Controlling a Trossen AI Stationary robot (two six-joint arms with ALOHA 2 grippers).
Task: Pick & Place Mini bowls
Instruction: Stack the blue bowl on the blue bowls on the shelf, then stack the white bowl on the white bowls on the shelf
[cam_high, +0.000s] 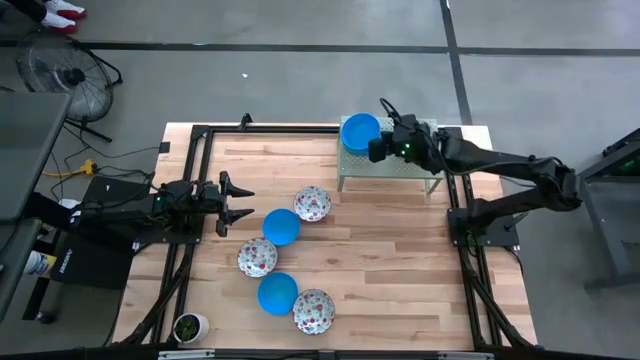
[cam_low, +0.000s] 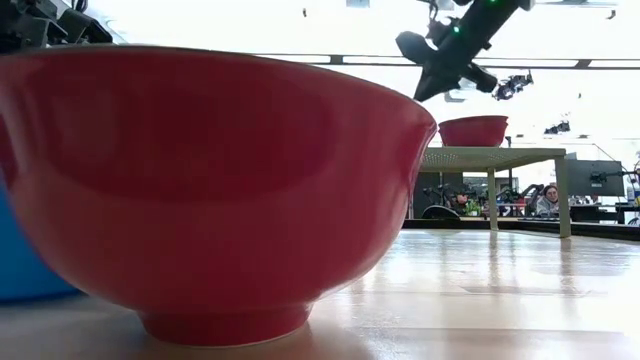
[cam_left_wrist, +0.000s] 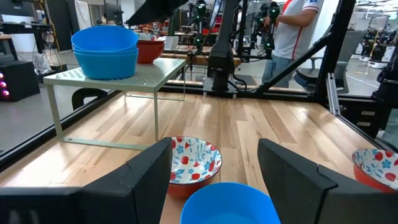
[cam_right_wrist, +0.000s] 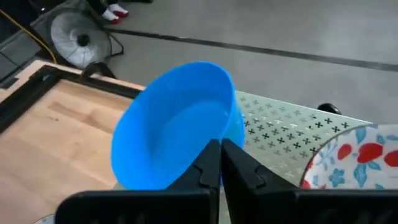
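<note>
nowhere any writing on bowls (cam_high: 281, 226)

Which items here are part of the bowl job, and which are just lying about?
Job:
blue bowls
floral bowls
blue bowl gripped by the right pincer
perforated stand

Lying about:
potted plant cup
floor fan

The high view looks straight down on the whole wooden table (cam_high: 400, 270), with the small green shelf (cam_high: 390, 165) at its far edge. The low view sits at tabletop level, close behind a bowl (cam_low: 210, 190), facing that shelf (cam_low: 490, 157). The left wrist view looks across the table toward the shelf (cam_left_wrist: 124, 78); the right wrist view looks down on it (cam_right_wrist: 280, 134) from close above.
</note>
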